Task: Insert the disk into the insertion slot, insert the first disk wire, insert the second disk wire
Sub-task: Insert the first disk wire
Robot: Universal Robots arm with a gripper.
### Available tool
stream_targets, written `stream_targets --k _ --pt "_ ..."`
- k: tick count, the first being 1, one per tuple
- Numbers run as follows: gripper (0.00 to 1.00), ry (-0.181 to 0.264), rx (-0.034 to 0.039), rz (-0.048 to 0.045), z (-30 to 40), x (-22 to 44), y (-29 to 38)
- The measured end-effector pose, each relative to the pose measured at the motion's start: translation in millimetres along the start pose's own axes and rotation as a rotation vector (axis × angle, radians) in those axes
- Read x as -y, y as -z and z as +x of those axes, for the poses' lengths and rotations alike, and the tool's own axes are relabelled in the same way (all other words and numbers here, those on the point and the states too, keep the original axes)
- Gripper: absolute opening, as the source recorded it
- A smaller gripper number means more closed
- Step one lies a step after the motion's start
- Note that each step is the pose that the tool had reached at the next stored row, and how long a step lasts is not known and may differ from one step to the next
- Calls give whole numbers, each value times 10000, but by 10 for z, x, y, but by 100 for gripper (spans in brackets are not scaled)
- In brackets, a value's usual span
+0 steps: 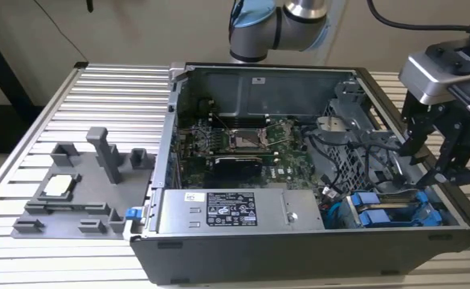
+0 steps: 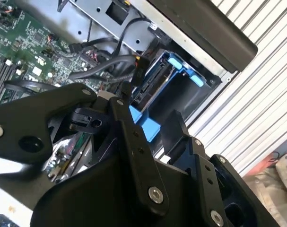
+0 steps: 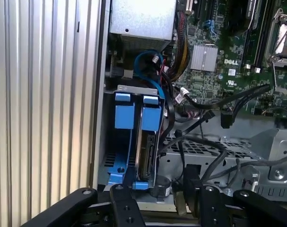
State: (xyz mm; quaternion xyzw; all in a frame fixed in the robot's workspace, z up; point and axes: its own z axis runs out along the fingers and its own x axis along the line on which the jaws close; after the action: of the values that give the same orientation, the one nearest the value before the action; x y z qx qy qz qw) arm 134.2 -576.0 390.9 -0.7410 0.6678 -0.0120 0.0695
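Blue-framed disk [image 3: 145, 142] seated in the insertion slot [image 3: 142, 183] of the grey drive cage, just beside a second blue carrier [image 3: 124, 113]. Black wire plug [image 3: 226, 118] hanging loose nearby, both wires judged not yet connected. Claw [image 1: 425, 168] poised above the cage, fingers apart, holding nothing.

Soft, even light glares mildly on the ribbed table [image 1: 98, 90]; the computer case [image 1: 299, 253] is shadowed inside.
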Motion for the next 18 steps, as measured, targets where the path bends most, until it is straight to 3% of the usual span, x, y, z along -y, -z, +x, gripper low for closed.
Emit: stream_targets --k 4,6,8,14,18 --pt "53 90 35 -2 -3 38 -8" --pt "53 115 182 11 -6 39 0" --pt "53 145 252 14 -15 44 23" --pt "53 275 275 20 -79 61 -5" --pt "53 323 280 17 -117 111 -44"
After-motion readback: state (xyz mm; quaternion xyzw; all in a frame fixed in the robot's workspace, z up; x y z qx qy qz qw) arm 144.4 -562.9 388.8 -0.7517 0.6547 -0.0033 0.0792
